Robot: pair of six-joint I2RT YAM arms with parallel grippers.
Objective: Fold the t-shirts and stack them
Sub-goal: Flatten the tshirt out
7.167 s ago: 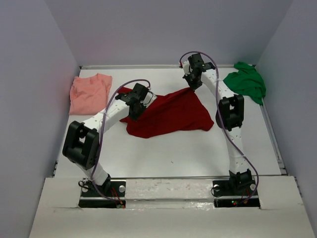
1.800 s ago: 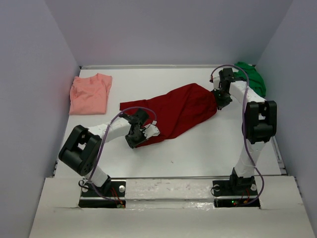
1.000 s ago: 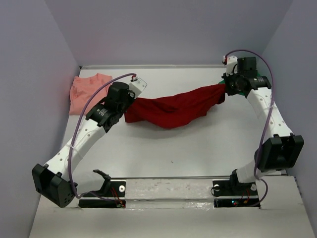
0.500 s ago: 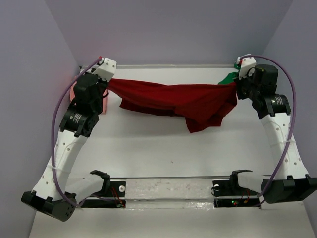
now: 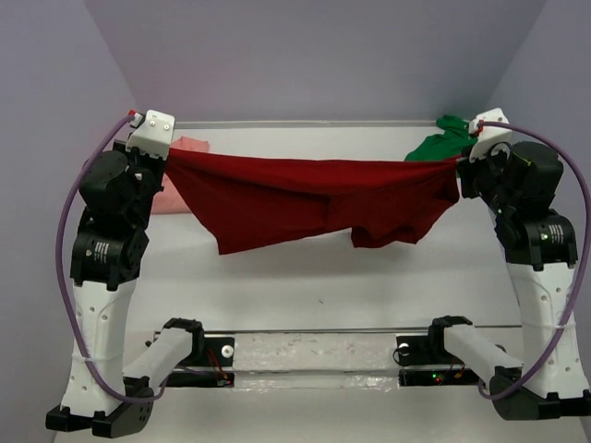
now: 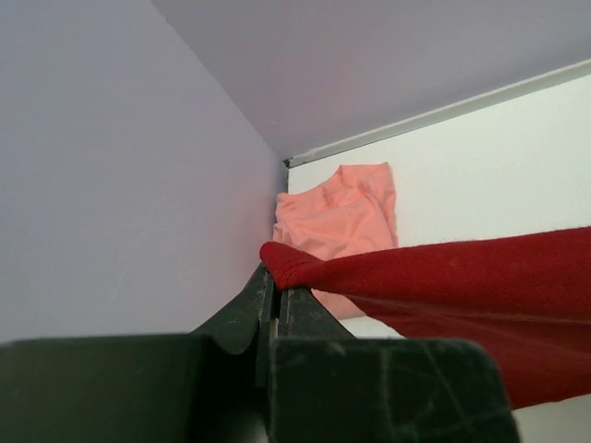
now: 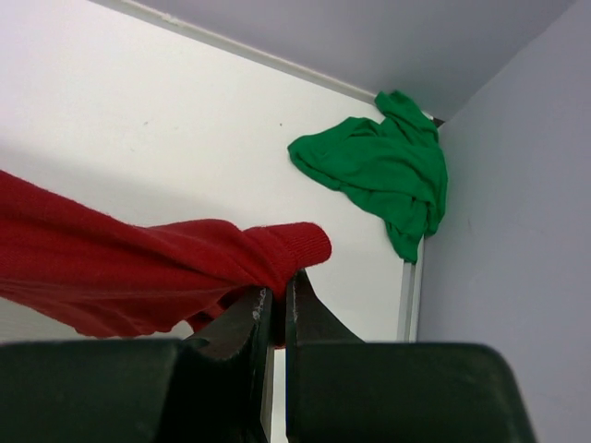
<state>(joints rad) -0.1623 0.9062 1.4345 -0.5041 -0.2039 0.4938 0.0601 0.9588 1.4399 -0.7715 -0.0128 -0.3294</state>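
Table [image 5: 369,277]: dark red shirt [image 5: 305,198] lifted higher, stretched wider; left claw [image 6: 275,281], right claw [image 7: 280,281] pinching ends.

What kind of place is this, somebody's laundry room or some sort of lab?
Most likely a robot test cell, not a home: a white table boxed in by lavender walls, with a left arm and right arm mounted at its near edge, a dark red shirt stretched between them.

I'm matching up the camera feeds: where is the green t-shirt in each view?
Top external: green t-shirt, upper right, in the far corner.
Left wrist: not in it.
Right wrist: upper right, crumpled in the corner.
Shared landmark: the dark red shirt, stretched across all three views.
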